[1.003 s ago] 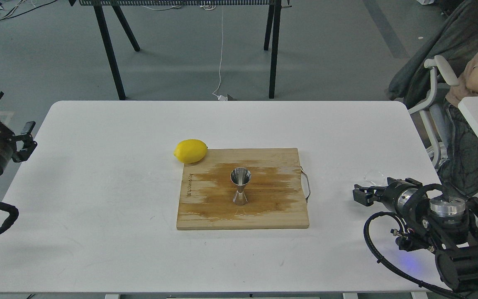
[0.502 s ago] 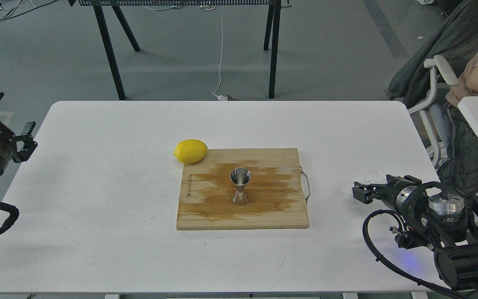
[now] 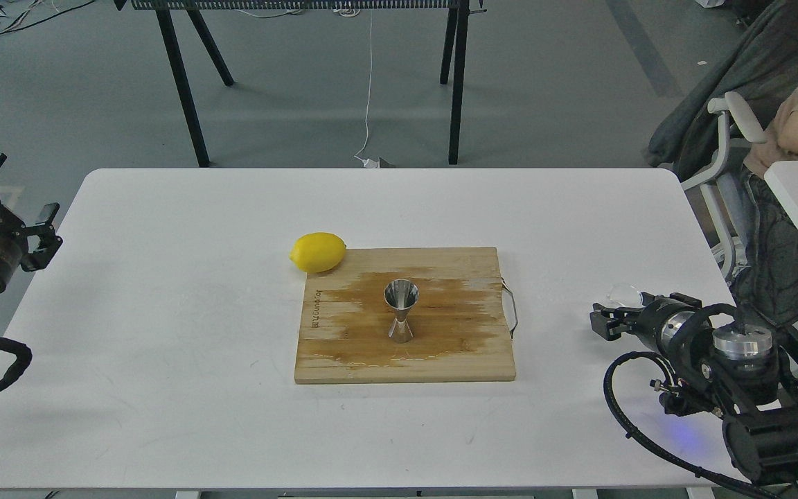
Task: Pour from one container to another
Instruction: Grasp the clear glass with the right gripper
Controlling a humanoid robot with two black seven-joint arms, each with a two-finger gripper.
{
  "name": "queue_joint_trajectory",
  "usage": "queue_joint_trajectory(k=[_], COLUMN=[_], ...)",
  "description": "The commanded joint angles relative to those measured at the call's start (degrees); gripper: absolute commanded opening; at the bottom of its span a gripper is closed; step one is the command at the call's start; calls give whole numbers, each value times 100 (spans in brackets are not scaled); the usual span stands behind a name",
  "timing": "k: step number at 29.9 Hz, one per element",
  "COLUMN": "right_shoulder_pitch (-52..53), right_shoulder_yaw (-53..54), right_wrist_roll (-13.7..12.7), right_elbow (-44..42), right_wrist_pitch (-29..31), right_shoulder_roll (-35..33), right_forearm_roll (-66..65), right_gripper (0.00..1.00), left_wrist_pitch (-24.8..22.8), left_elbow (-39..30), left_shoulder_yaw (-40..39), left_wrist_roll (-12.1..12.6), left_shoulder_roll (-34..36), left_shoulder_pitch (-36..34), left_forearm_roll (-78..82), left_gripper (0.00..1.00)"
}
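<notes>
Item one, the small clear glass cup [image 3: 622, 294]: it stands near the right edge of the white table [image 3: 163, 277], well apart from the cutting board, just behind the tip of the right gripper [image 3: 600, 324]. Only its upper rim shows as a faint pale outline, so whether the fingers touch it, and whether it holds any liquid, cannot be told from here. Handling, as a judgement: light, rigid, smooth-walled and slippery, breakable if knocked or squeezed hard; best taken across the middle of its side wall with the rim left free for pouring. Item two, the steel jigger [image 3: 401, 312]: upright near the centre of the wooden cutting board [image 3: 343, 364], wide mouth up, on a damp, darkened patch of wood. Judged light, stiff and top-heavy on its narrow waist, it would tip easily from a nudge, so the pour should come from above without contact. Item three, a lemon [image 3: 318, 251], touching the board's far-left corner. Right gripper: dark and seen from the side, its fingers mostly open. Left gripper [image 3: 7, 208]: off the table's left edge, fingers spread wide, holding nothing.
</notes>
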Motion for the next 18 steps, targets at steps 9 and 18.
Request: queue_joint_trajectory(k=[9, 18], right_shoulder_pitch=[-9, 0], right_shoulder_yaw=[-14, -110], right_wrist_roll=[0, 0], right_elbow=[3, -6], right_wrist_pitch=[0, 0], right_shoulder_roll=[1, 1], right_forearm_roll=[-10, -36], right_gripper=[72, 62], left_wrist_pitch=[0, 0], left_elbow=[0, 0], left_shoulder_yaw=[0, 0], left_wrist_roll=[0, 0], left_shoulder_roll=[0, -9], left_shoulder_pitch=[1, 1], left_forearm_roll=[9, 0], left_gripper=[99, 99])
